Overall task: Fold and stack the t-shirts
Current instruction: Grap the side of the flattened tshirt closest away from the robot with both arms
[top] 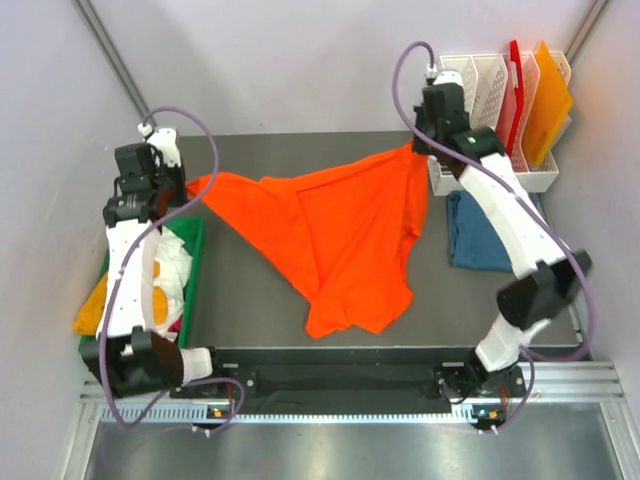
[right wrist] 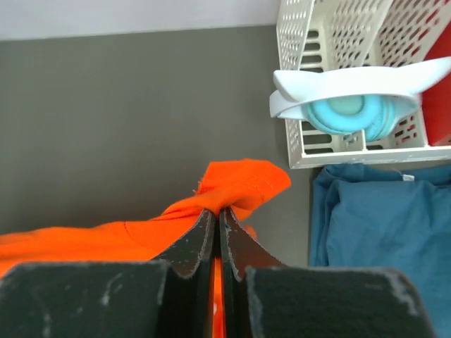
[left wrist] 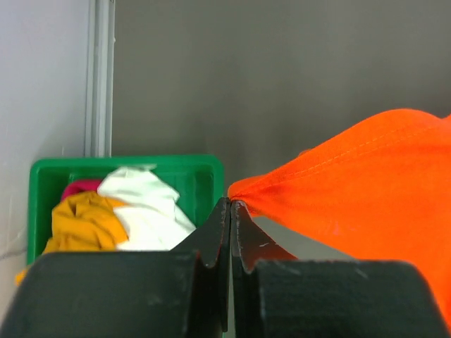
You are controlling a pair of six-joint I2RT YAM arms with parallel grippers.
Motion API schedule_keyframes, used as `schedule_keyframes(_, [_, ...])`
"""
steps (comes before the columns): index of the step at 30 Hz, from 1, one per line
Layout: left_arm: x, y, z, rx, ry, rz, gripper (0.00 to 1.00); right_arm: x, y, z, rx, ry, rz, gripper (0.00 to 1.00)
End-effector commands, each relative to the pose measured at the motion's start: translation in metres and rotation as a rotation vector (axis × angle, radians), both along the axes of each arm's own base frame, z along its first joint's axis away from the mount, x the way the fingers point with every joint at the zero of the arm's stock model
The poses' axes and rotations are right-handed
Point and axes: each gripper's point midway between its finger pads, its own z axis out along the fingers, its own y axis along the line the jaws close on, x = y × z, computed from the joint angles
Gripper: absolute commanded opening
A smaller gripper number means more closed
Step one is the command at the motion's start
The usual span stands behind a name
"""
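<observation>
Orange cloth fills the middle of the scene: a bright orange t-shirt [top: 345, 240] is stretched between two robot arms above a dark grey table [top: 250, 300]. The left arm rises from its base and bends inward, placing the left gripper [top: 178, 188] at the table's far left. Its jaws are pressed tightly together on one corner of the shirt. The right arm reaches further back. The right gripper [top: 418, 148], clamped just as tightly, pinches the opposite corner just beside a white rack [top: 480, 85].

Only the overhead view shows the whole shirt. Its upper edge is pulled taut and the creased body sags, with the lower part lying on the table near the arm bases. A red board [top: 516, 85] and an orange board [top: 550, 95] stand in the rack.

The left wrist view looks into a green bin [left wrist: 42, 183] holding a crumpled white shirt [left wrist: 144, 204], a yellow-orange shirt [left wrist: 84, 222] and a pink shirt [left wrist: 77, 186]. The right wrist view shows a teal-blue t-shirt [right wrist: 380, 225] lying flat in front of the rack, and a pale blue rounded object [right wrist: 349, 113] at the rack's front.
</observation>
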Motion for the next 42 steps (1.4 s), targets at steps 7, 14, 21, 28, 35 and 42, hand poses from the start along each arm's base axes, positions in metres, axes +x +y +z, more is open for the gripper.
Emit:
schedule_keyframes(7, [0.106, 0.041, -0.018, 0.048, -0.057, 0.104, 0.09, 0.126, 0.018, -0.018, 0.05, -0.074, -0.05, 0.04])
schedule_keyframes(14, [0.113, 0.047, -0.026, 0.063, -0.051, 0.122, 0.91, 0.129, 0.032, -0.015, 0.084, -0.096, -0.029, 0.79])
schedule_keyframes(21, [0.095, 0.031, -0.02, 0.031, -0.067, 0.067, 0.99, 0.076, 0.081, -0.01, 0.086, -0.076, 0.124, 0.93])
schedule_keyframes(28, [0.065, 0.0, -0.04, -0.07, -0.026, -0.023, 0.94, -0.053, 0.181, -0.116, 0.014, 0.154, 0.351, 0.61])
schedule_keyframes(35, [0.034, -0.009, -0.044, -0.066, -0.009, -0.053, 0.93, -0.157, 0.195, -0.193, -0.039, 0.281, 0.363, 0.47])
schedule_keyframes(42, [0.015, -0.016, -0.051, -0.091, 0.012, -0.058, 0.93, -0.209, 0.212, -0.225, -0.072, 0.34, 0.38, 0.49])
